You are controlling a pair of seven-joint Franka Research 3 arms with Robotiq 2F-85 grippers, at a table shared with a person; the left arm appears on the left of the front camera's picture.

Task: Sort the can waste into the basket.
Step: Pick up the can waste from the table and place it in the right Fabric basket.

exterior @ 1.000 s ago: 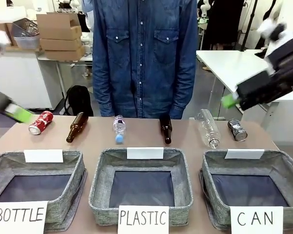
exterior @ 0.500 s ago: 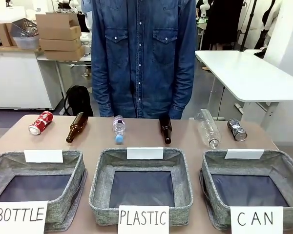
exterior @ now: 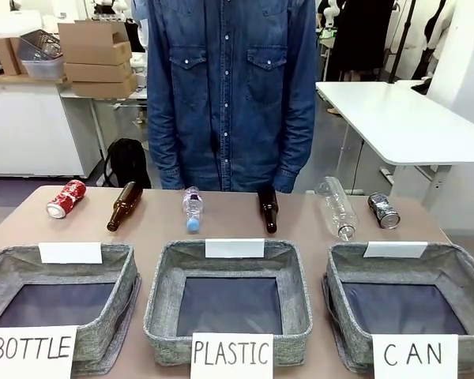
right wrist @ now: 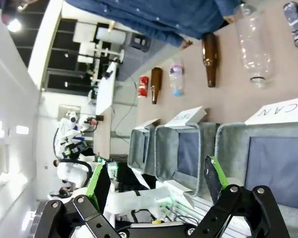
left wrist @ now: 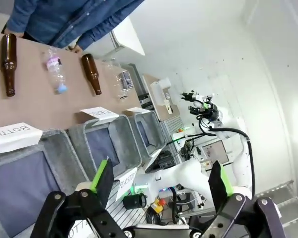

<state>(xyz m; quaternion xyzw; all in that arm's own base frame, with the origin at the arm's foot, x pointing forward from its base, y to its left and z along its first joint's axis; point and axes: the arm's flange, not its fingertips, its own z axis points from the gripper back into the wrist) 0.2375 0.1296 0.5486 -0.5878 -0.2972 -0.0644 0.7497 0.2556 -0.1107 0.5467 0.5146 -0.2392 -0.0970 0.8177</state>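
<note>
Your left gripper (left wrist: pixel 161 171): jaws spread wide and empty, green pads (left wrist: pixel 103 174) at 7 and 5 o'clock in its wrist view. Your right gripper (right wrist: pixel 156 168): likewise wide, empty, raised, wrist rolled.

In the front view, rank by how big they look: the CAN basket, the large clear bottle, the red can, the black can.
1. the CAN basket, clearly largest, though also nearest the camera.
2. the large clear bottle.
3. the red can and the black can look about alike; no ranking between them.
</note>
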